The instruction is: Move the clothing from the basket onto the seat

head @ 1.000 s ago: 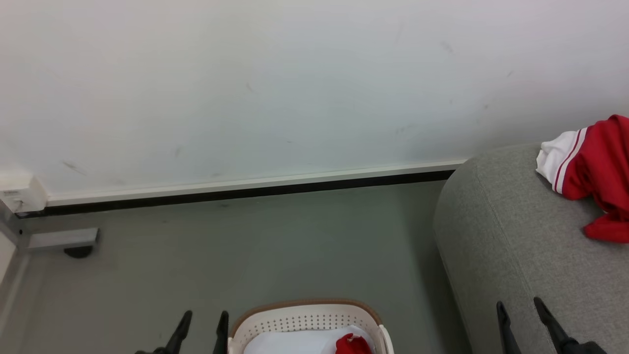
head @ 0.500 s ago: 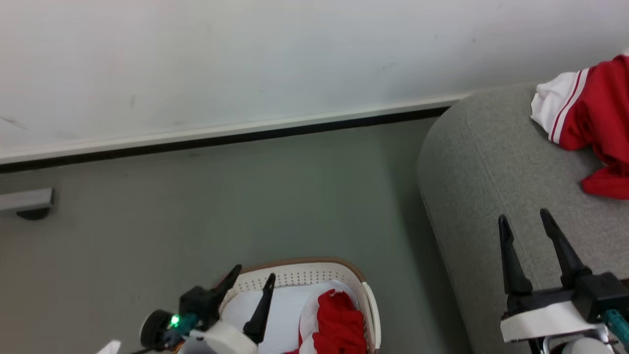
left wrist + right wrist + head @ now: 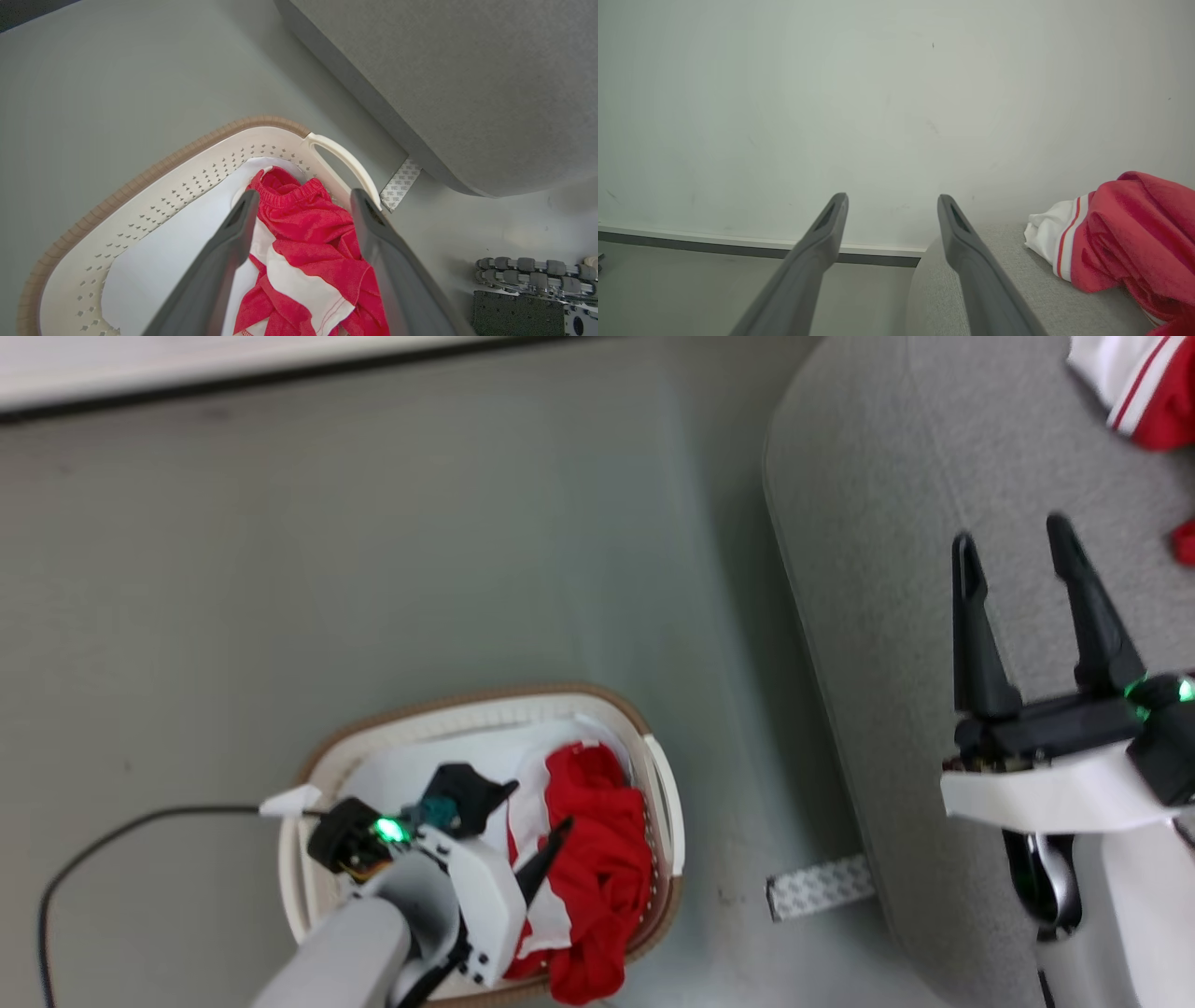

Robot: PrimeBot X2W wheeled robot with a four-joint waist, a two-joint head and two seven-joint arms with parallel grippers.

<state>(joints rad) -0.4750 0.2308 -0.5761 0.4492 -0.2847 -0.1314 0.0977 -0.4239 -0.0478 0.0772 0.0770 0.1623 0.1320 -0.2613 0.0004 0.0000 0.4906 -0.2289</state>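
- Hovering my left gripper over the basket, fingers apart, gripping nothing.
- Red-and-white clothing lies bunched in the basket below it.
- My right gripper hangs above the seat, fingers spread, empty.
- Another red garment lies farther back on the seat.
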